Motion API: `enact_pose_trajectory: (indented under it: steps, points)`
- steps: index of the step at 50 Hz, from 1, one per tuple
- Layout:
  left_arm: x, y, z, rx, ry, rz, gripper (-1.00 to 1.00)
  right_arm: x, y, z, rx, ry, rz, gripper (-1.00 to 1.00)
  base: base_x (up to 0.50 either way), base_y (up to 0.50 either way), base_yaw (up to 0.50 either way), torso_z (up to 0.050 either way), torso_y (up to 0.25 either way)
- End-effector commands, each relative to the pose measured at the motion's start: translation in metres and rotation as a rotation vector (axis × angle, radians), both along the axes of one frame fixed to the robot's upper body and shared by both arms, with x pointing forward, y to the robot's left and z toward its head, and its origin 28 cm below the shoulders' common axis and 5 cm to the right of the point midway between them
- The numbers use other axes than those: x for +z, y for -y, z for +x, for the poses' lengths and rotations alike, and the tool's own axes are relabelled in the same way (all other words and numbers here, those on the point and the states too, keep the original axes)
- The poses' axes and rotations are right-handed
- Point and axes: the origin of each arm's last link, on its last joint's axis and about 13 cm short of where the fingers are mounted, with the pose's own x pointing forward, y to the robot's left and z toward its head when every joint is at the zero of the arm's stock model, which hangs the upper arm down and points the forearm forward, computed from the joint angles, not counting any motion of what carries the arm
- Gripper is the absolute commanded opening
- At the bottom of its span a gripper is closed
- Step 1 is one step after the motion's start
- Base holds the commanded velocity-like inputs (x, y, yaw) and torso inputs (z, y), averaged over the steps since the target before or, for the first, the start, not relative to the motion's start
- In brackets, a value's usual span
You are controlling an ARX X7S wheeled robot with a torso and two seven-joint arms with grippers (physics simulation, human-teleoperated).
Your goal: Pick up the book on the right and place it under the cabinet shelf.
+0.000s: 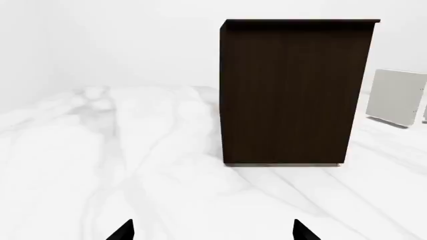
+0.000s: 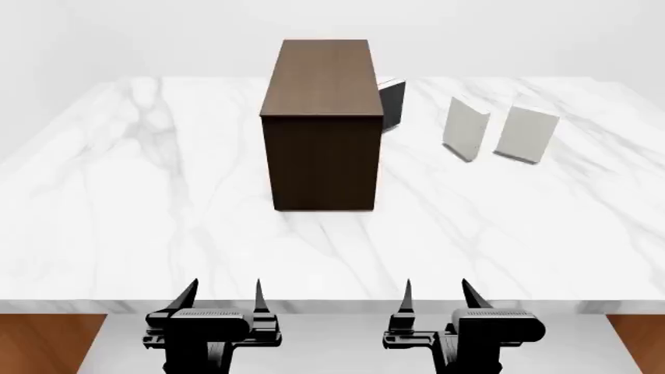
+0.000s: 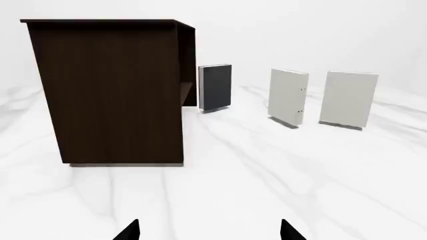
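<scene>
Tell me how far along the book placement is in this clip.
Nothing looks done. The plain whitish-grey book stands upright on the white marble table, right of the tall dark brown wood-grain cabinet. Nothing is in hand: the left gripper and right gripper sit open at the near edge. Grasping and placing remain.

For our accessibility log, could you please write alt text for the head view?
A tall dark brown cabinet stands on a white marble table, with three upright books to its right: charcoal, white, whitish-grey. Both open grippers, left and right, hover at the near edge.
</scene>
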Motion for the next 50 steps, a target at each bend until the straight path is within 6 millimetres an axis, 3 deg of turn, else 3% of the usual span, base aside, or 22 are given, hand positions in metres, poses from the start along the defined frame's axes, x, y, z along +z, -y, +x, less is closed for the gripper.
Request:
enact_pose_trajectory:
  steps: [1, 7, 13, 26, 50]
  points:
    - [0.003, 0.0, 0.001, 0.013, 0.003, -0.002, 1.0, 0.002, -0.001, 0.0, 0.004, 0.016, 0.004, 1.0, 0.0, 0.0, 0.0, 0.0, 0.0]
    - [0.026, 0.003, 0.007, 0.036, 0.021, -0.019, 1.0, 0.017, -0.001, 0.001, -0.019, 0.042, 0.013, 1.0, 0.0, 0.0, 0.0, 0.0, 0.0]
    - [0.056, 0.005, 0.007, 0.009, 0.068, -0.002, 1.0, 0.05, 0.002, 0.002, -0.012, 0.078, -0.011, 1.0, 0.0, 0.0, 0.0, 0.0, 0.0]
    - [0.119, 0.005, 0.023, -0.016, 0.215, 0.052, 1.0, 0.1, 0.009, 0.013, 0.015, 0.171, -0.055, 1.0, 0.0, 0.0, 0.0, 0.0, 0.0]
    - [0.204, 0.002, 0.051, -0.055, 0.384, 0.175, 1.0, 0.185, 0.022, 0.038, -0.009, 0.309, -0.127, 1.0, 0.0, 0.0, 0.0, 0.0, 0.0]
